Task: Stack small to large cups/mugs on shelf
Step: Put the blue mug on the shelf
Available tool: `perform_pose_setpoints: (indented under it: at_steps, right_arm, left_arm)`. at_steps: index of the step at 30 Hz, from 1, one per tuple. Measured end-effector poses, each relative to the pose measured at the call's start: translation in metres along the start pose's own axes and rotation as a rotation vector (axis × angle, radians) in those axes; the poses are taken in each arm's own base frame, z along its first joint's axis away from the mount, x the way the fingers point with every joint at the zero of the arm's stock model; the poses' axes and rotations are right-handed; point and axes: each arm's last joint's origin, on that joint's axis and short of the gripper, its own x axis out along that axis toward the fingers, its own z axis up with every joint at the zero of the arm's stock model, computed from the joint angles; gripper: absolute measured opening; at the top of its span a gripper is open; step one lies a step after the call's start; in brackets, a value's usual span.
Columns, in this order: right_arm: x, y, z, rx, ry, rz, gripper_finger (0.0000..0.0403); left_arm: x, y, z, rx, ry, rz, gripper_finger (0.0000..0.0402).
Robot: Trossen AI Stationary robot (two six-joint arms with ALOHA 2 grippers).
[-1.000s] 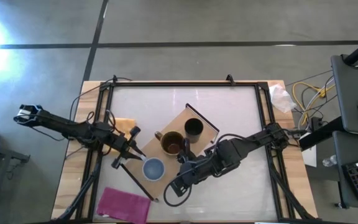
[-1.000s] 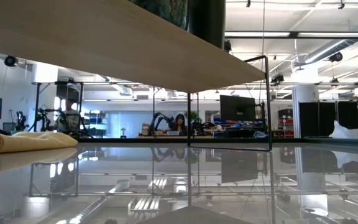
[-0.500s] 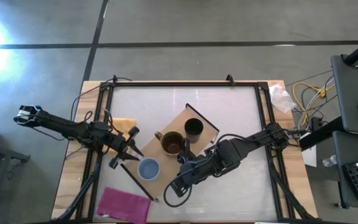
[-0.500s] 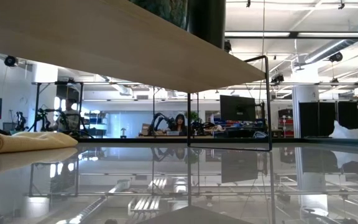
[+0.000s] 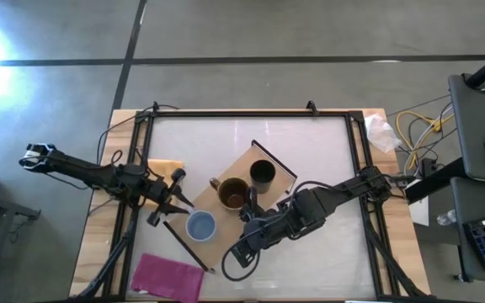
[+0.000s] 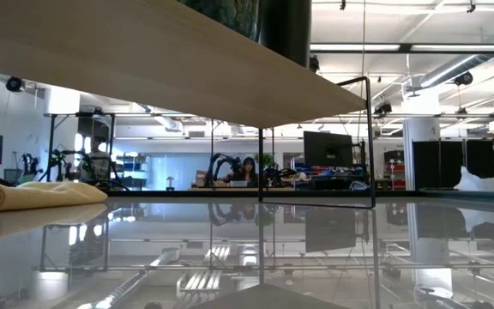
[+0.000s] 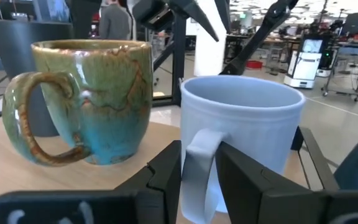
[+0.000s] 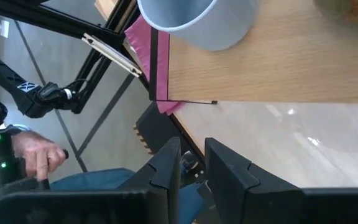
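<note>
Dark left gripper (image 5: 178, 196): just off the shelf's lower-left end, fingers (image 7: 166, 180) set apart on either side of the blue mug's handle, not closed on it; arm reaching in from the table's left edge.
Dark right gripper (image 5: 248, 220): beside the shelf's long right edge, below the brown mug; fingers (image 8: 166, 168) close together with a thin gap, holding nothing.
Blue mug (image 5: 201, 226): upright on the shelf's lower-left end, handle toward the left gripper; pale and ribbed in the left wrist view (image 7: 241, 143); rim seen from the right wrist (image 8: 197, 22).
Brown mug (image 5: 233, 194): upright at the shelf's middle, handle toward the upper left, just beside the blue mug and apart from it; green-brown glaze running to blue near the base in the left wrist view (image 7: 89, 99).
Black cup (image 5: 262, 174): upright near the shelf's upper-right end, next to the brown mug; dark shape behind that mug in the left wrist view (image 7: 17, 56).
Shelf (image 5: 280, 177): light wood, lying diagonally across the table's middle, black rail at each short end; underside filling the upper left of the low view (image 6: 144, 64).
Table (image 5: 327, 143): pale top inside a black frame.
Orange cloth (image 5: 160, 171): folded near the table's left edge, above the left gripper.
Magenta cloth (image 5: 168, 276): at the table's lower-left corner, below the shelf's end.
Person's hand (image 8: 39, 155): beyond the table in the right wrist view, on a dark device.
</note>
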Motion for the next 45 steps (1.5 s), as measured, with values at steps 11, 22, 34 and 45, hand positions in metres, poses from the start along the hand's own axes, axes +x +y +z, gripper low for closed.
perform_pose_setpoints:
  at_steps: [11,22,34,45]
  right_arm:
    - [0.0,0.0,0.0,-0.017,-0.002,-0.001,0.0068]
    - [0.0,0.0,0.0,-0.019,0.0,-0.004,0.0068]
    - [0.0,0.0,0.0,-0.025,0.0,-0.004,0.0068]
    - [0.0,-0.001,0.0,-0.038,0.001,-0.006,0.0068]
  left_arm:
    - [-0.003,-0.001,0.001,-0.002,-0.005,0.0,0.0083]
    - [-0.007,-0.002,-0.002,-0.115,0.042,-0.012,0.0099]
    - [-0.015,-0.002,-0.004,-0.114,0.086,0.052,0.0126]
    - [-0.027,-0.003,0.004,-0.058,0.012,0.113,0.0126]
